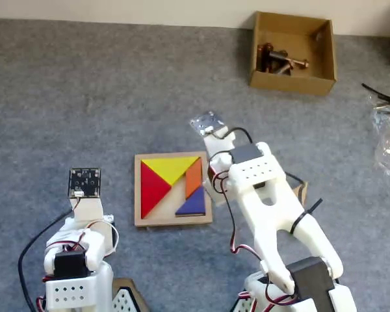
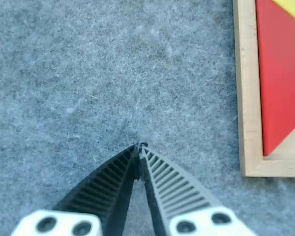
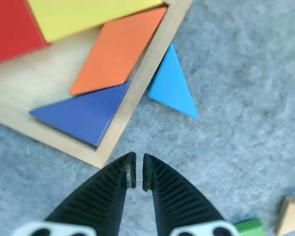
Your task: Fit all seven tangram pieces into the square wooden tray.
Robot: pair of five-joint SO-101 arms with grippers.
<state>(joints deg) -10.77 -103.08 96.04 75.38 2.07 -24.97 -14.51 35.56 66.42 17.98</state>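
The square wooden tray (image 1: 172, 221) lies mid-table on grey carpet. Inside it are a yellow triangle (image 1: 169, 168), a red triangle (image 1: 153, 188), an orange parallelogram (image 3: 118, 51) and a dark blue triangle (image 3: 86, 114). A light blue triangle (image 3: 171, 87) lies on the carpet outside, touching the tray's rim (image 3: 137, 88). My right gripper (image 3: 136, 172) hovers just off the tray's corner, slightly open and empty. A green piece (image 3: 249, 227) and a tan wooden piece (image 3: 291, 215) lie beside it. My left gripper (image 2: 139, 147) is shut over bare carpet beside the tray's other side (image 2: 248, 98).
A cardboard box (image 1: 292, 83) with small objects stands at the back right. Clear plastic bags (image 1: 389, 140) sit at the right edge. The small shiny thing beyond the tray is my right wrist camera. Open carpet stretches to the left and back.
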